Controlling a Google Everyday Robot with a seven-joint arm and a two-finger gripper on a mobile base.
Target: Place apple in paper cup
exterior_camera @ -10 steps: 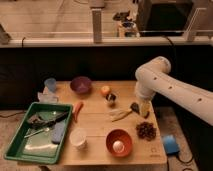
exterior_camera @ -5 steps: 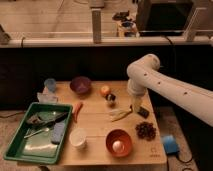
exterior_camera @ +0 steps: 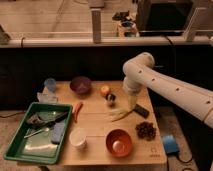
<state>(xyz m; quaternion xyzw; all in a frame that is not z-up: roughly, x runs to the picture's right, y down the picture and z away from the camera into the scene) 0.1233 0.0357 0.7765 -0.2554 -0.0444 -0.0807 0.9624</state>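
The apple [exterior_camera: 104, 91] is a small orange-yellow fruit on the wooden table [exterior_camera: 95, 122], just right of a purple bowl. The paper cup [exterior_camera: 78, 137] is white and stands near the table's front edge, right of the green tray. My gripper [exterior_camera: 130, 103] hangs from the white arm [exterior_camera: 150, 80], well above the table to the right of the apple and apart from it. It is far from the cup. A small dark object [exterior_camera: 111, 98] lies between the apple and the gripper.
Also on the table are a purple bowl [exterior_camera: 80, 85], a bluish cup [exterior_camera: 50, 84], a carrot [exterior_camera: 77, 110], a green tray [exterior_camera: 20, 145] with utensils, an orange bowl [exterior_camera: 111, 137], a pale banana-like item [exterior_camera: 119, 115], a black block [exterior_camera: 141, 111] and a dark cluster [exterior_camera: 146, 130]. A blue item [exterior_camera: 170, 144] sits off the table at the right.
The arm has swung left across the table, bringing the gripper closer to the apple. The objects on the table have not moved.
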